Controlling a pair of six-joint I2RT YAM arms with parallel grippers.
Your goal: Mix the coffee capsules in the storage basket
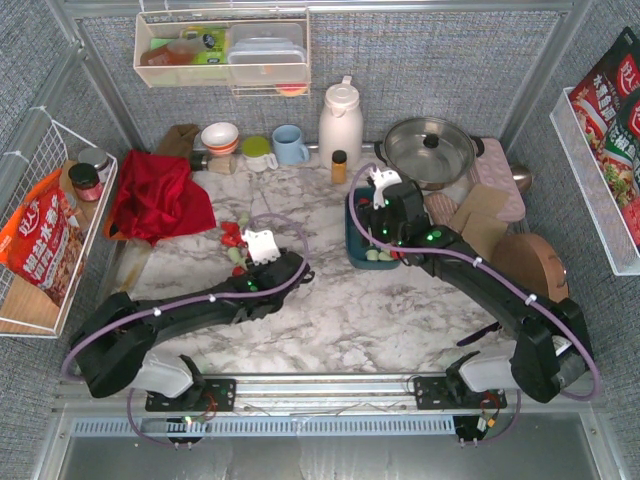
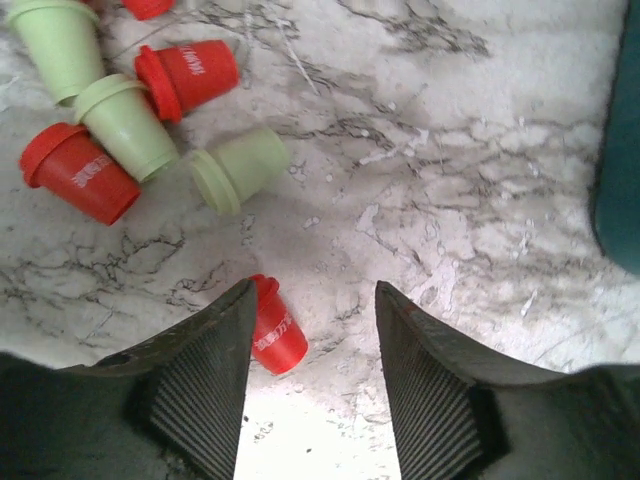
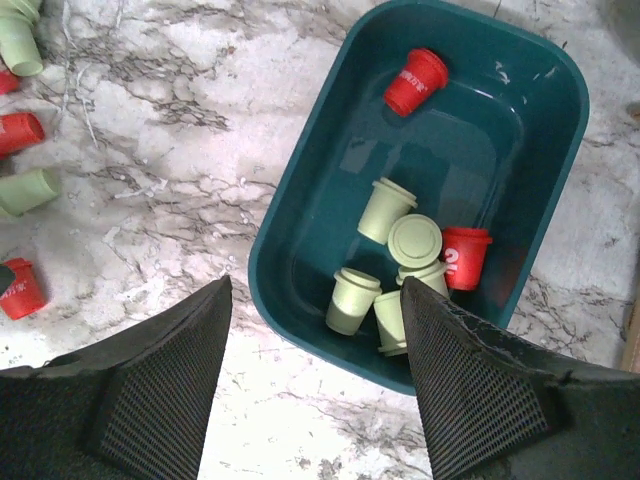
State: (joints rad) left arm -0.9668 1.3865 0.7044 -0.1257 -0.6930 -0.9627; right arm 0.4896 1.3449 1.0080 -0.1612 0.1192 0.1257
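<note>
The dark teal storage basket (image 1: 356,243) stands at mid-table. In the right wrist view the basket (image 3: 300,210) holds several mint green capsules (image 3: 385,210) and two red ones (image 3: 415,82). My right gripper (image 3: 315,290) is open and empty, above the basket's near rim; it also shows in the top view (image 1: 380,225). Loose red and green capsules (image 1: 235,245) lie left of the basket. My left gripper (image 2: 315,300) is open, low over the table; a red capsule (image 2: 277,325) lies on the table beyond its left fingertip. More capsules (image 2: 125,125) lie ahead to the left.
A red cloth (image 1: 150,195) lies at the left. A white thermos (image 1: 340,120), amber bottle (image 1: 339,165), blue mug (image 1: 290,145) and lidded pot (image 1: 430,150) stand at the back. Wooden boards (image 1: 500,240) lie at the right. A white wire basket (image 1: 40,230) hangs on the left wall.
</note>
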